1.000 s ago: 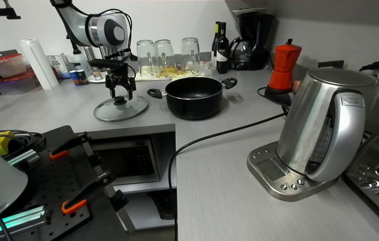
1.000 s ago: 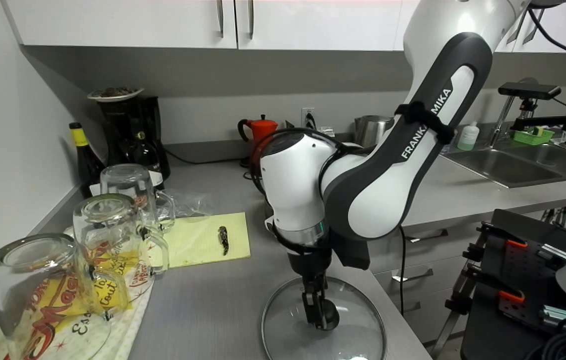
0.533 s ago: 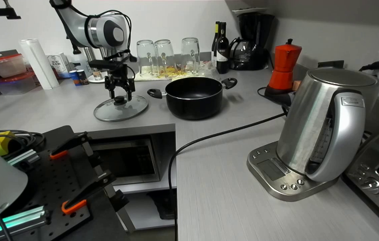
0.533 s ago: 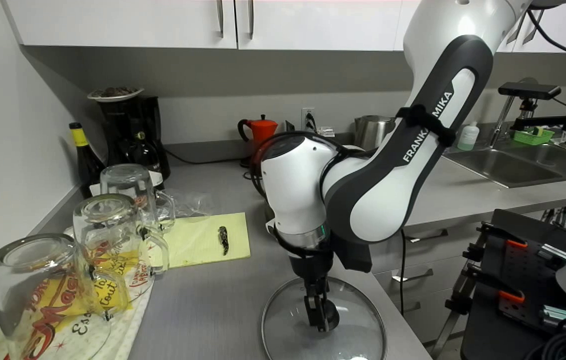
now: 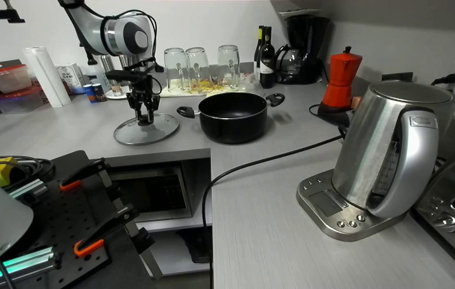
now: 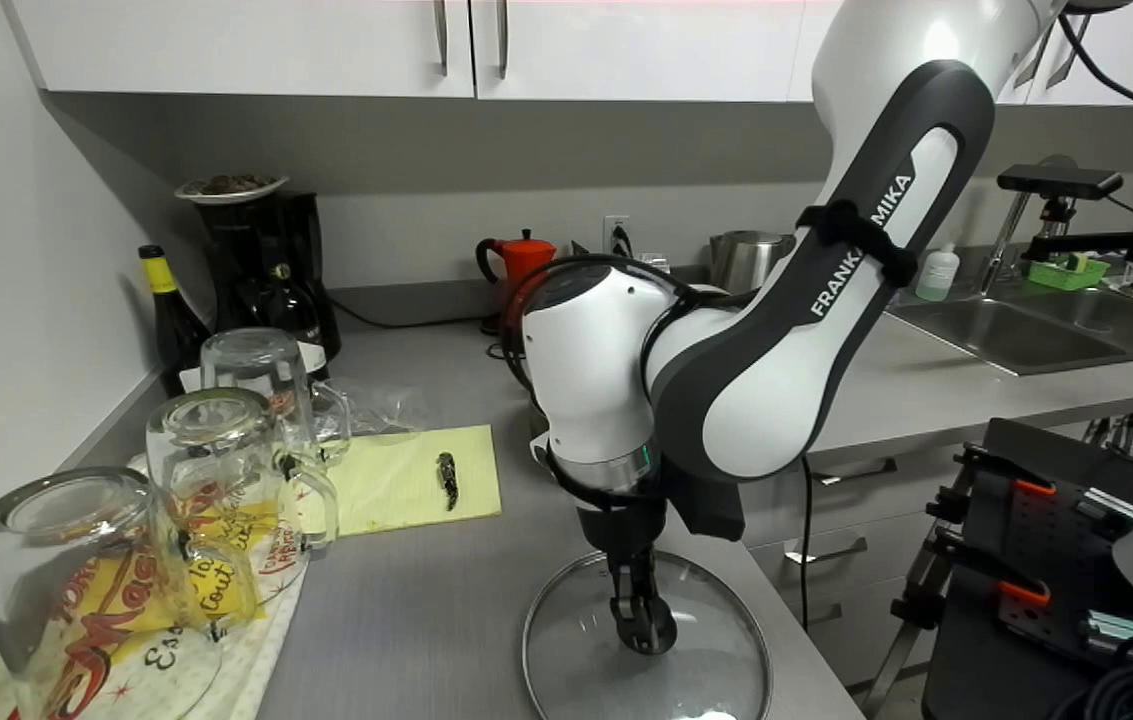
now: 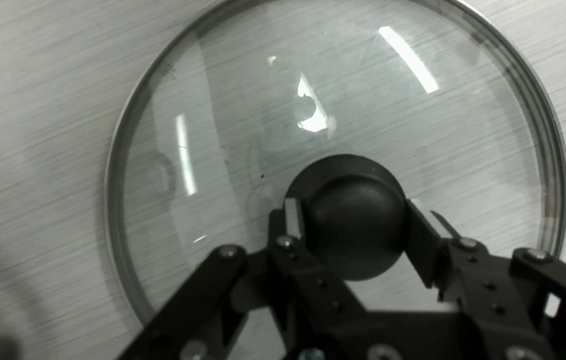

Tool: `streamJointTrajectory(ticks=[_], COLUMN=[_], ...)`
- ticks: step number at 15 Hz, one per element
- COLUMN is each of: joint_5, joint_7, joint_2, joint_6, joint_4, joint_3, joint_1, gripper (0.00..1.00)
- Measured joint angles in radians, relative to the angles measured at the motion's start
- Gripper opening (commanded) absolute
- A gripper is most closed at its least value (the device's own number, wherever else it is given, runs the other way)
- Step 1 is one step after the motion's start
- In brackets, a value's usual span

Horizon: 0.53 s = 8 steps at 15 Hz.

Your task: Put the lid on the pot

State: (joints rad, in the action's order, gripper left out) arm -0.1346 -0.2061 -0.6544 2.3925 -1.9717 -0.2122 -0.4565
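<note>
The lid (image 5: 127,135), clear glass with a metal rim, lies flat on the counter in both exterior views. Its dark round knob (image 7: 355,225) sits between the two fingers of my gripper (image 5: 145,119), which is shut on it from both sides. The wrist view shows one finger (image 7: 293,220) touching the knob's left side and the opposite one its right. To the right of the lid in an exterior view stands the black pot (image 5: 233,127), its top uncovered and its side handles sticking out. Elsewhere my arm (image 6: 596,370) blocks most of the pot.
Several upturned glass mugs (image 5: 198,72) stand on a cloth behind the lid and pot. Past the pot are wine bottles (image 5: 267,60), a red coffee maker (image 5: 340,80) and a steel kettle (image 5: 388,148). A black cable (image 5: 267,155) crosses the counter in front of the pot.
The fingers have come together from open onto the knob within the last half second. The lid has shifted very slightly on the counter. The pot has stayed put.
</note>
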Motion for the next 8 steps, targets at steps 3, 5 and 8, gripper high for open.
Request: streamJointTrajectory(ticks=[3, 5, 8], joint_5=[0.0, -0.001, -0.004], joint_7=[0.0, 0.0, 0.0], joint_2=[0.0, 0.0, 0.004], joint_6=[0.001, 0.001, 0.001], joint_4=[0.0, 0.0, 0.0], joint_3=[0.001, 0.001, 0.001], joint_1=[0.0, -0.001, -0.006], gripper=[0.26, 0.26, 0.26])
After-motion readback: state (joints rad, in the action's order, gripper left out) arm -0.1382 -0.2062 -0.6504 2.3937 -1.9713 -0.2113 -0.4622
